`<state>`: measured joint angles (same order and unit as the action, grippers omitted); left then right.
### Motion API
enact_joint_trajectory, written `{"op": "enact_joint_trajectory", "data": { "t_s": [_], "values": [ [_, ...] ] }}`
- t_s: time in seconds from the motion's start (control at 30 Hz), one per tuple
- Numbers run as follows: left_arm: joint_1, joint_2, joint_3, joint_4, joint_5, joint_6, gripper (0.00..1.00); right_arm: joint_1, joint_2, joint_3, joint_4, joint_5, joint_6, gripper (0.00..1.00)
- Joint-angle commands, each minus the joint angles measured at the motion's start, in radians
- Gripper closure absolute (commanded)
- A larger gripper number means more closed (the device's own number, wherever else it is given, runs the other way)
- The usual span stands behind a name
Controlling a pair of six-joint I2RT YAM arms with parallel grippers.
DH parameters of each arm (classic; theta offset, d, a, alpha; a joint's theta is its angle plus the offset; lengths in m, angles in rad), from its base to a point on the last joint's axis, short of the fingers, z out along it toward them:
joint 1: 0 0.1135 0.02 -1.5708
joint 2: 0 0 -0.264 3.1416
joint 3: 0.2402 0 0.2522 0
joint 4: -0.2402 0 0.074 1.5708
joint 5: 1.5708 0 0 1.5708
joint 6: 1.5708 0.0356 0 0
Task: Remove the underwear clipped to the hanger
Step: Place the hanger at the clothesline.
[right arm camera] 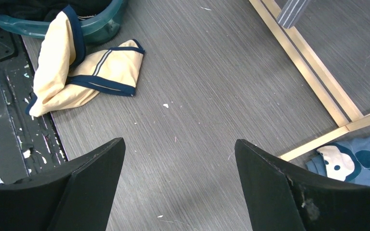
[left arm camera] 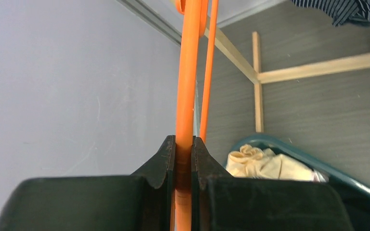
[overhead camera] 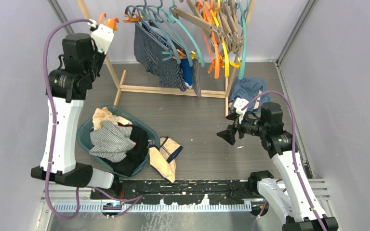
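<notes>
**Left gripper holds an orange hanger; striped underwear hangs on the rack**

At the far left, the left arm stands almost upright, with its wrist bent toward the top corner of the wooden rack. Its gripper is closed on the thin hanger, which runs straight up between the fingers. I can see no cloth on this hanger.

Below is the teal basket, with garments lying in it. A beige underwear with navy trim lies on the table just beside the basket.

In the middle, the navy pinstriped underwear hangs from the rack with its long axis pointing down, and a bright blue one is beside it. They lie to the right of the left gripper, which is the nearer one.

The right gripper is low and well apart from them. Its jaws are wide and hold nothing, and it points left across the table. The right arm is folded at the elbow. In my judgement this free arm must rise and reach forward and left.
</notes>
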<state>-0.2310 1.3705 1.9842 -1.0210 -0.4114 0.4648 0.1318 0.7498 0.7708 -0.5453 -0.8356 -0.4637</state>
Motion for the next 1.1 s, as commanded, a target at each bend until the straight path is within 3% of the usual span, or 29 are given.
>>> {"op": "enact_joint_trajectory", "data": {
  "t_s": [0.0, 0.2, 0.4, 1.07],
  "values": [
    [0.068, 0.062, 0.128, 0.088, 0.014, -0.041, 1.00, -0.005, -0.021, 0.004, 0.048, -0.016, 0.013, 0.10],
    [0.144, 0.121, 0.207, 0.085, 0.123, -0.099, 1.00, -0.005, -0.017, 0.007, 0.044, -0.029, 0.013, 0.10],
    [0.157, 0.138, 0.206, 0.184, 0.220, -0.130, 1.00, -0.004, -0.021, 0.005, 0.042, -0.037, 0.013, 0.10],
    [0.158, 0.171, 0.143, 0.383, 0.272, -0.203, 1.00, -0.005, -0.019, 0.013, 0.019, -0.064, 0.000, 0.10]
  ]
}}
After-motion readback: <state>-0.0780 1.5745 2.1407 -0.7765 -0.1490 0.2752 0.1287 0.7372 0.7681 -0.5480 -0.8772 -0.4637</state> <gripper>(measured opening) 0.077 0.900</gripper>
